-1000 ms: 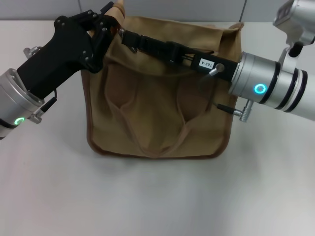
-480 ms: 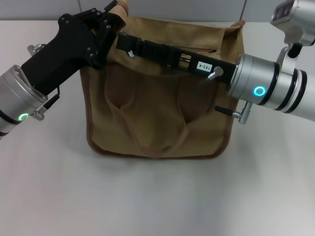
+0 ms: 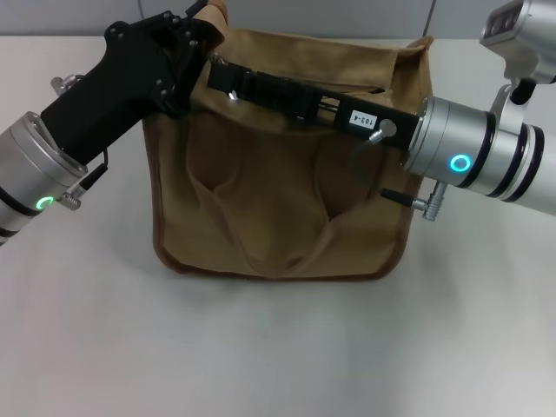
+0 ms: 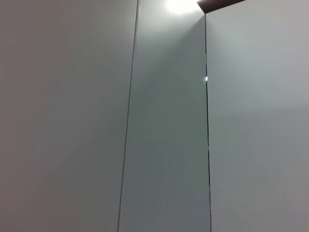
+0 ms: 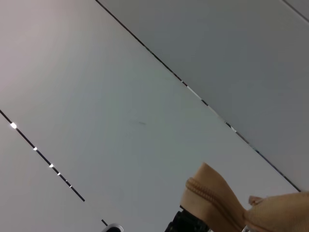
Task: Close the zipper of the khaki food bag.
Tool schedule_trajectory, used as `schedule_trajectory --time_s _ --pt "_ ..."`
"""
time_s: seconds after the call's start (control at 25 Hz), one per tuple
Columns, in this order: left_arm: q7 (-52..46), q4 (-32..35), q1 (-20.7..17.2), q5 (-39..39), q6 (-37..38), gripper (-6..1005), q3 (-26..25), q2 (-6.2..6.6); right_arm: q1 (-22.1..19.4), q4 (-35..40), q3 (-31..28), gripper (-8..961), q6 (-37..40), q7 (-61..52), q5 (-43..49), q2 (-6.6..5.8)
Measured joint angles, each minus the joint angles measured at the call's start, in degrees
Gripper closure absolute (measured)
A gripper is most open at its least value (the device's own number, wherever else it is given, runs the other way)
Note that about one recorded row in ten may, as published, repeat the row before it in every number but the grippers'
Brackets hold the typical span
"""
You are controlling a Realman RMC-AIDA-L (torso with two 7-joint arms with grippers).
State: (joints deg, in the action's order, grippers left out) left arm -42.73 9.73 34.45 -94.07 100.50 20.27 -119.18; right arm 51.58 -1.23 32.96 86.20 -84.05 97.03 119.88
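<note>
Both hands barely shifted; right hand (image 3: 221, 81) pinches zipper (image 3: 233, 95), left hand (image 3: 198, 26) grips bag (image 3: 278, 200) corner

A pale grey-white tabletop (image 3: 278, 347) is filling the head view from nine o'clock round through six to three, matte and evenly lit. At twelve o'clock, grey wall panels (image 3: 347, 17) are rising behind its far edge, a thin dark seam (image 3: 432, 16) dividing them. In the left wrist view, light grey panels (image 4: 67, 121) are standing split by narrow vertical joints, with a bright glow (image 4: 181, 6) shining at twelve o'clock. In the right wrist view, similar panels (image 5: 120, 96) are running diagonally, dark joints between them.
</note>
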Motion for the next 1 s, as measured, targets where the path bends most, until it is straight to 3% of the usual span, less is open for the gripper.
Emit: schedule_trajectory --time_s 0.32,0.52,0.64,1.0 --pt "0.0 -0.1 0.0 0.0 0.0 964 -0.1 0.00 0.1 0.1 0.0 259 -0.4 1.6 0.2 0.00" --pt "-0.1 -0.6 0.1 0.1 0.5 964 -0.3 0.00 1.0 0.2 0.7 461 -0.5 2.1 0.2 0.00" --pt "-0.1 -0.7 0.1 0.1 0.5 964 -0.3 0.00 1.3 0.2 1.1 685 -2.3 2.0 0.2 0.00" --pt "0.2 -0.9 0.3 0.1 0.7 963 -0.3 0.00 1.3 0.2 1.1 904 -2.2 1.9 0.2 0.00"
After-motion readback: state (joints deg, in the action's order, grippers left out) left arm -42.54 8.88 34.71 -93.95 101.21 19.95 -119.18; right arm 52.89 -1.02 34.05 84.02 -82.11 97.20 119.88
